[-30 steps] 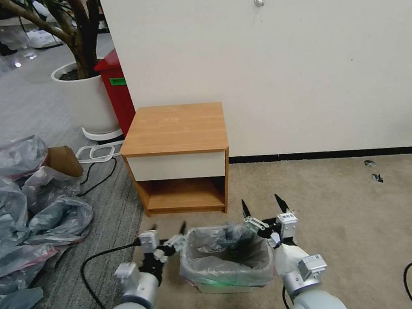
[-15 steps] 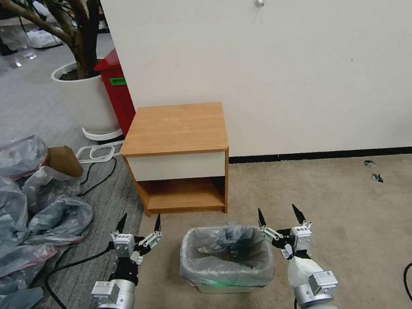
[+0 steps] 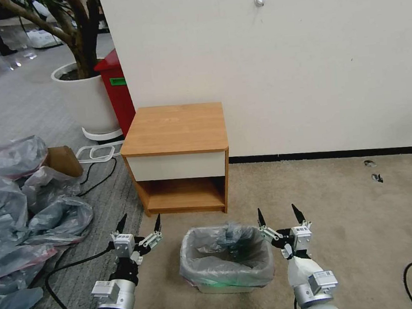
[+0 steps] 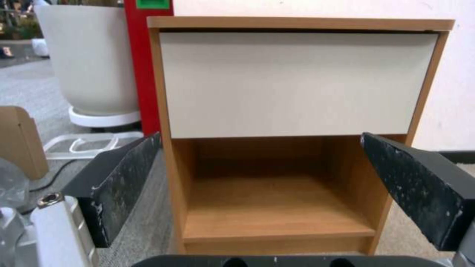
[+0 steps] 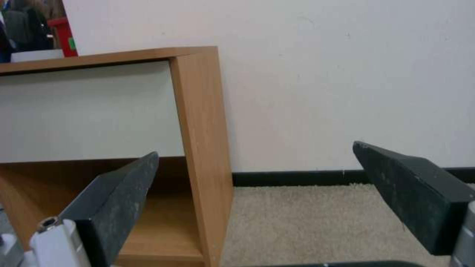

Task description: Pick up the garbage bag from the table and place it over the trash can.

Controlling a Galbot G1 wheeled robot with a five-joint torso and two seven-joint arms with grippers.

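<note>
Bag (image 3: 226,262) lines bin (image 3: 226,286); L end effector (image 3: 139,225), R end effector (image 3: 277,214) agape beside; wrist cams: nightstand (image 4: 292,81).

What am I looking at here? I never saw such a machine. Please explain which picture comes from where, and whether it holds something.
This is a wheeled robot with two arms. The wide picture comes from a camera on its head, looking down; the other two come from cameras on its wrists, facing the table, a small wooden nightstand. The dark wedges at their sides are the gripper fingers.

On the carpet stands the trash can, with the garbage bag lining it and folded over its rim. The left gripper and right gripper are beside the can, one at each side, both open and holding nothing. Nothing lies on the table's top.
</note>
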